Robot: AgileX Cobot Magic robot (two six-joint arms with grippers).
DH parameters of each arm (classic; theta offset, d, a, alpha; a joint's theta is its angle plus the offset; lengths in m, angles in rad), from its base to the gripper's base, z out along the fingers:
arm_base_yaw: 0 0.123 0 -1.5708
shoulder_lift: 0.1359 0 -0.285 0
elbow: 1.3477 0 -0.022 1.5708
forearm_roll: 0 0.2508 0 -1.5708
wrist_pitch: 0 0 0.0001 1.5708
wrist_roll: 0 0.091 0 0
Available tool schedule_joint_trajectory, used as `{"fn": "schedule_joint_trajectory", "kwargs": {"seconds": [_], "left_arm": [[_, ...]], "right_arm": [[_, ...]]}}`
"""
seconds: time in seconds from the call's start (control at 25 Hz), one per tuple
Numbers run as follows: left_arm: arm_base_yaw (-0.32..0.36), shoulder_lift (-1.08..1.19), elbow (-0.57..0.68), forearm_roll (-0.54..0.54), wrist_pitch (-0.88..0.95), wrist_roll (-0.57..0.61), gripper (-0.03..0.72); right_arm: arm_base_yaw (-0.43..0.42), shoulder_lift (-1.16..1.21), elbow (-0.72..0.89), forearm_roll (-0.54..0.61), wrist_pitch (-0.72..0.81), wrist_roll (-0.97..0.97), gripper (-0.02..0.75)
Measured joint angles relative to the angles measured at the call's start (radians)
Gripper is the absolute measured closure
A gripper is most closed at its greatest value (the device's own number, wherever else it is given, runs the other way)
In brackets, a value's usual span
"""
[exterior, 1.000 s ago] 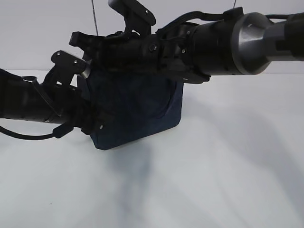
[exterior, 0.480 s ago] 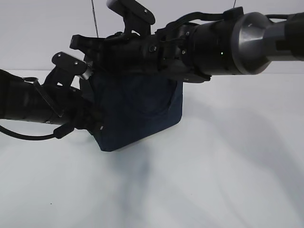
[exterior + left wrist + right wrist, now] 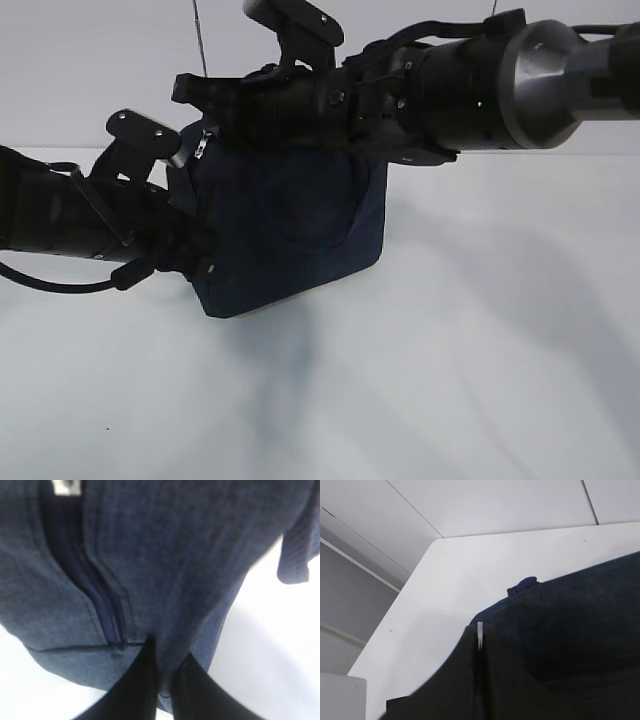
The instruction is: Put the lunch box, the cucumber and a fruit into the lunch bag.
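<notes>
White bench (image 3: 480,360) and a plain pale wall fill the scene. Near the middle of the bench stands the lunch bag (image 3: 290,230), a boxy dark navy fabric bag, slightly tilted, with one lower corner toward the camera.

From the left, a black arm reaches to the bag's lower left side. Its left pincer (image 3: 167,680) is clenched, the two dark fingers (image 3: 135,690) pinching a fold of navy fabric at the bag's edge, just beside the end of the zipper (image 3: 107,615). The zipper seam runs up the cloth and gapes a little.

From the right, a second black arm stretches across the top of the bag. Its right pincer (image 3: 479,645) is clenched on a thin silver piece (image 3: 479,635) at the bag's top edge, apparently the zipper pull. A fabric loop (image 3: 522,586) pokes up behind.
</notes>
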Motion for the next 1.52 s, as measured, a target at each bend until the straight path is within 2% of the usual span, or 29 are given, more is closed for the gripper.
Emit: {"fn": "schedule_joint_trajectory", "kwargs": {"seconds": [0.48,1.08,1.24,1.52], "left_arm": [[0.000,0.000,0.000,0.000,-0.051,0.002,0.673],[0.000,0.000,-0.002,-0.004,-0.098,0.003,0.674],[0.000,0.000,-0.002,-0.004,-0.102,0.003,0.674],[0.000,0.000,-0.004,-0.004,-0.121,0.003,0.674]], "right_arm": [[-0.003,0.000,0.000,-0.042,0.006,0.014,0.717],[-0.003,0.000,0.000,-0.038,0.008,0.630,0.717],[-0.003,0.000,0.000,-0.038,0.008,0.732,0.717],[-0.003,0.000,0.000,-0.091,0.010,0.789,0.717]]}}
